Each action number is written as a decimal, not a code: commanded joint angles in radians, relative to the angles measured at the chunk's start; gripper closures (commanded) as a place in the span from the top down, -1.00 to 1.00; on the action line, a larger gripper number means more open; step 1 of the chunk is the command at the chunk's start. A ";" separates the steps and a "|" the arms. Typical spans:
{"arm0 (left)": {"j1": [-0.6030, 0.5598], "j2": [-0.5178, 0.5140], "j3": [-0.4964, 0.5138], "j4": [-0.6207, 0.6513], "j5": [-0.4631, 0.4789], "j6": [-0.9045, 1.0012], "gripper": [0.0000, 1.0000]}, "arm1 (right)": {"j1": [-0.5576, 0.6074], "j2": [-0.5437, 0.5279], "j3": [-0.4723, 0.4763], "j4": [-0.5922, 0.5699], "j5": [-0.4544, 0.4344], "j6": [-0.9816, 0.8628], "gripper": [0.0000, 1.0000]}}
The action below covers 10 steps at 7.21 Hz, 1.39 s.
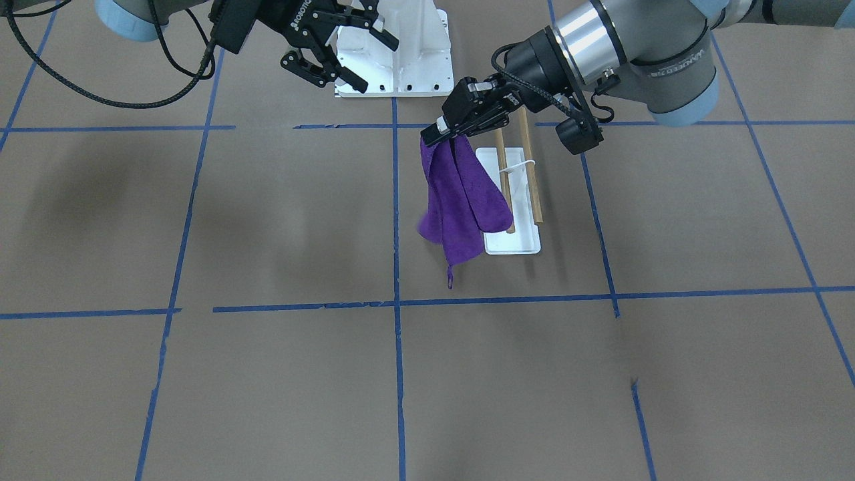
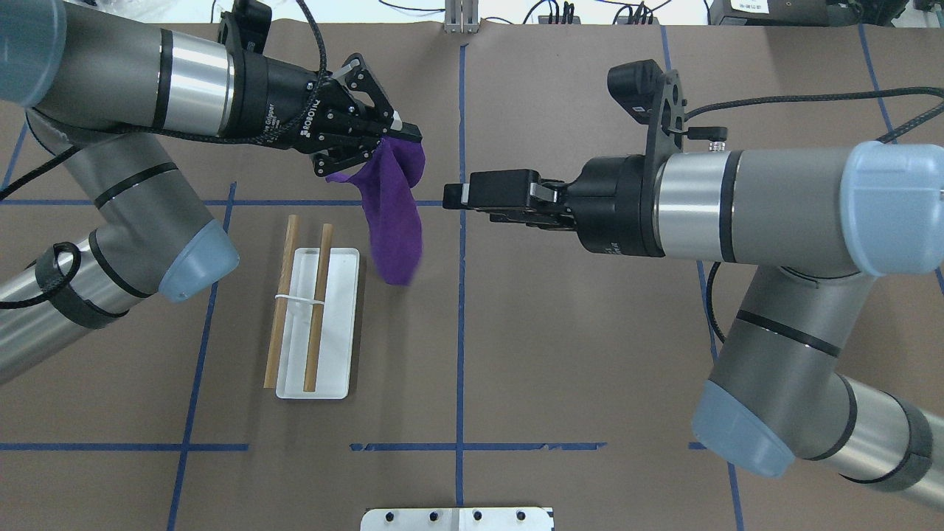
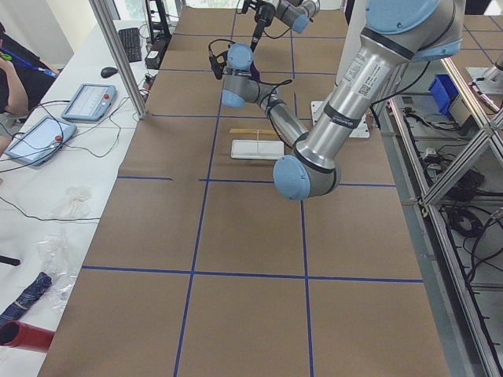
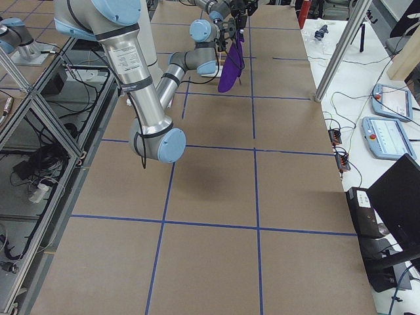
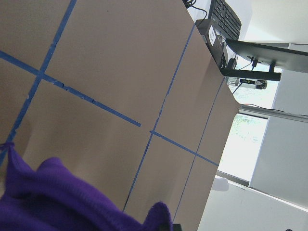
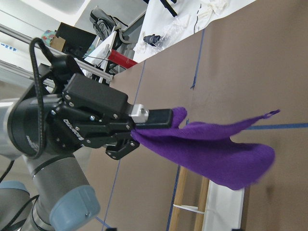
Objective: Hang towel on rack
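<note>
My left gripper (image 1: 435, 135) is shut on the top edge of the purple towel (image 1: 458, 200) and holds it in the air. The towel hangs down folded, its thin loop (image 1: 449, 275) at the bottom corner. It hangs just beside the rack (image 1: 518, 174), on the side toward the table's middle, and covers part of the rack's white base (image 1: 514, 240). In the overhead view the towel (image 2: 391, 217) is right of the two dowels (image 2: 318, 310). My right gripper (image 1: 375, 65) is open and empty, pointing at the towel from a short way off (image 2: 451, 196). The right wrist view shows the towel (image 6: 207, 144) pinched in the left gripper (image 6: 154, 118).
A large white bolted metal pedestal (image 1: 401, 53) stands at the robot's edge of the table. Blue tape lines (image 1: 395, 304) cross the brown table. Tablets and cables lie on the side bench (image 3: 78, 102).
</note>
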<state>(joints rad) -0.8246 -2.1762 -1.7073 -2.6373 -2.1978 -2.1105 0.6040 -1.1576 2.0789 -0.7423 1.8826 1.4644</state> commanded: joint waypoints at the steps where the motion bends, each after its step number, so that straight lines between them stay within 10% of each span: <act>1: -0.001 -0.010 -0.002 0.004 0.001 -0.014 -1.00 | 0.122 -0.136 0.053 -0.002 0.173 -0.004 1.00; 5: -0.002 -0.008 -0.138 0.101 0.169 0.103 -1.00 | 0.389 -0.402 -0.029 -0.019 0.273 -0.330 1.00; 7: 0.010 -0.014 -0.277 0.353 0.310 0.301 -1.00 | 0.475 -0.488 -0.077 -0.101 0.266 -0.595 1.00; 10: 0.262 -0.016 -0.418 0.700 0.753 0.366 -1.00 | 0.590 -0.493 -0.074 -0.456 0.268 -0.967 1.00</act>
<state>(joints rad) -0.6678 -2.1909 -2.0729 -2.0767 -1.6294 -1.7585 1.1435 -1.6474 2.0043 -1.0434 2.1496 0.6589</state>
